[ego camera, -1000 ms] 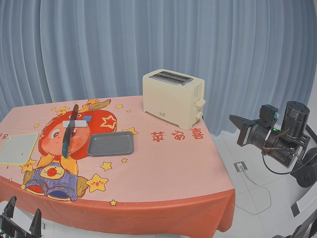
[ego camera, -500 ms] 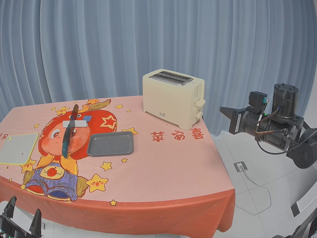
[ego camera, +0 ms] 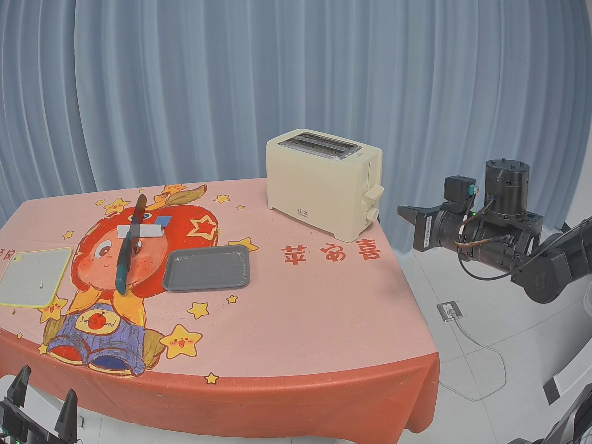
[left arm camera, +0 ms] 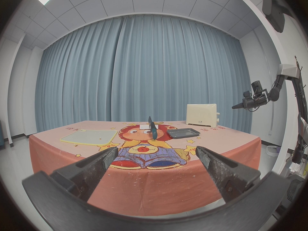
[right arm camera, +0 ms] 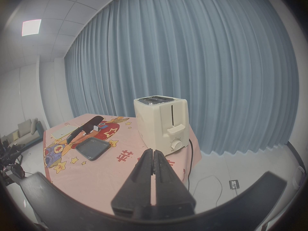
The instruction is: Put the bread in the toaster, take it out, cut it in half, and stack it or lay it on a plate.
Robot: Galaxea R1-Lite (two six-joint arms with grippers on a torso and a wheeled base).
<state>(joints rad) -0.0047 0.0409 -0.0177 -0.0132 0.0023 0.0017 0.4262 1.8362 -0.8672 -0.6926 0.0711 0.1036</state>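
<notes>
A cream toaster (ego camera: pixel 324 183) stands at the table's far right, its lever (ego camera: pixel 374 192) on the end facing the table edge. My right gripper (ego camera: pixel 404 212) hangs shut and empty beyond the table's right side, about level with that lever (right arm camera: pixel 175 129) and pointing at it; in the right wrist view the closed fingertips (right arm camera: pixel 153 152) sit just short of the toaster (right arm camera: pixel 160 122). A dark grey plate (ego camera: pixel 207 267) lies mid-table. Left of it a teal-handled knife (ego camera: pixel 128 245) rests on a white holder. My left gripper (ego camera: pixel 47 382) is open, low off the table's near left corner.
A pale cutting board (ego camera: pixel 31 275) with a yellow rim lies at the table's left edge. A power cord (right arm camera: pixel 190 164) drops from the toaster to a floor socket (ego camera: pixel 449 311). The tablecloth's front right area (ego camera: pixel 320 316) is bare.
My right arm has swung left toward the toaster's lever end, its gripper staying shut. The left gripper and the things on the table have kept still.
</notes>
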